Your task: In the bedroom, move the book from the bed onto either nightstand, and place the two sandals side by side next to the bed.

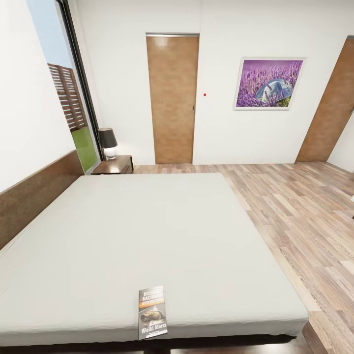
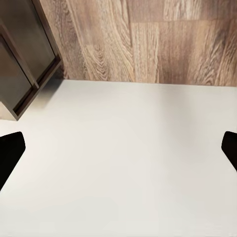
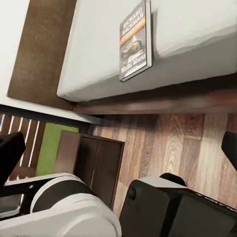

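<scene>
White-walled bedroom: the book (image 1: 152,312) lies flat at the bed's (image 1: 147,236) near edge; the nightstand (image 1: 114,165) stands far off. Both claws, left claw (image 2: 118,148) and right claw (image 3: 118,148), hang spread, empty.

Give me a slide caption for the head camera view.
Book lies at the near edge of the bed; nightstand with lamp waits beyond.

bed (image 1: 147,236): near frame edge cut off below the book (image 1: 152,312)
right door (image 1: 332,110): cropped at the picture's right edge
</scene>
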Robot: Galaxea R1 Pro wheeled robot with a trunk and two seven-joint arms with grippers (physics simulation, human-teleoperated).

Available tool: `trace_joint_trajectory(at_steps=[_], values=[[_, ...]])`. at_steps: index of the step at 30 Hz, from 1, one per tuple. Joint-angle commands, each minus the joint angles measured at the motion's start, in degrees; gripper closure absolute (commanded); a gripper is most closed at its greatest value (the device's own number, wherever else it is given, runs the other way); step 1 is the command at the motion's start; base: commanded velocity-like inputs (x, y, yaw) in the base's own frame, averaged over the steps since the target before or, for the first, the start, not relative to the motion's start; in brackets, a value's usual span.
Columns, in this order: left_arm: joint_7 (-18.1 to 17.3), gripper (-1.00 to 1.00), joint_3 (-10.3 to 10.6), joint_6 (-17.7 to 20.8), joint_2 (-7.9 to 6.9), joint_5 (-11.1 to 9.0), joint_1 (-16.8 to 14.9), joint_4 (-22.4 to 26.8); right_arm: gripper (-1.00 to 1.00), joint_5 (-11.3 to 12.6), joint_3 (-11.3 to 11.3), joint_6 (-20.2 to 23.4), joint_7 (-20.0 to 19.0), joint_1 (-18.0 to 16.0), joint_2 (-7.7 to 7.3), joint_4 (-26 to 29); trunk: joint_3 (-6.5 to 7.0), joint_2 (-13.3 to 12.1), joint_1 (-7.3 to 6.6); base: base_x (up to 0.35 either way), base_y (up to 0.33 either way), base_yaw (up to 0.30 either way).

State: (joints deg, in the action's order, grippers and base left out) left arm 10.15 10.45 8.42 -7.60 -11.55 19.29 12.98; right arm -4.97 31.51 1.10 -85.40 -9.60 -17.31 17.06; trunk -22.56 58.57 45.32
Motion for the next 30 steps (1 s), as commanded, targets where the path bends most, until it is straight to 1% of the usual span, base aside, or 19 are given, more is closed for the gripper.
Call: trace_joint_trajectory(at_steps=[1,8,14,15,19,20,28,30], values=[[0.4,-1.0,0.5,0.5,-0.03,-0.6,0.1,0.3,-1.0,-0.5,0.5,0.2,-0.4,-0.2,0.03,0.0,-0.05,0.0,0.01,0.0,0.0,0.0],[0.5,-1.0,0.5,0.9,0.05,-0.6,0.0,0.3,-1.0,-0.5,0.5,0.5,-0.2,-1.4,0.14,-0.2,-0.05,0.0,0.01,0.0,0.0,0.0],[0.4,-1.0,0.5,1.1,-0.01,-0.6,0.0,0.3,-1.0,-0.4,0.5,0.5,2.8,-1.8,0.39,-0.3,-0.05,0.0,0.01,0.0,0.0,0.0],[0.4,-1.0,0.5,1.1,-0.01,-0.6,0.0,0.3,-1.0,-0.4,0.5,0.5,2.8,-1.8,0.39,-0.3,-0.05,0.0,0.01,0.0,0.0,0.0],[0.3,-1.0,0.4,1.1,-0.03,-0.6,0.0,0.3,-1.0,-0.3,0.4,0.6,4.5,-2.1,1.05,-0.3,-0.05,0.0,0.01,0.0,0.0,0.0],[0.3,-1.0,0.4,1.1,-0.03,-0.6,0.0,0.3,-1.0,-0.3,0.4,0.6,4.5,-2.1,1.05,-0.3,-0.05,0.0,0.01,0.0,0.0,0.0],[-0.1,-1.0,0.5,1.2,-0.09,-0.5,0.0,0.3,-1.0,-0.3,0.3,0.5,5.6,-2.3,2.65,-0.4,-0.05,0.0,0.01,0.0,0.0,0.0],[-0.1,-1.0,0.6,1.2,-0.08,-0.5,0.0,0.3,-1.0,-0.3,0.3,0.5,5.7,-2.3,2.8,-0.4,-0.05,0.0,0.01,0.0,0.0,0.0]])
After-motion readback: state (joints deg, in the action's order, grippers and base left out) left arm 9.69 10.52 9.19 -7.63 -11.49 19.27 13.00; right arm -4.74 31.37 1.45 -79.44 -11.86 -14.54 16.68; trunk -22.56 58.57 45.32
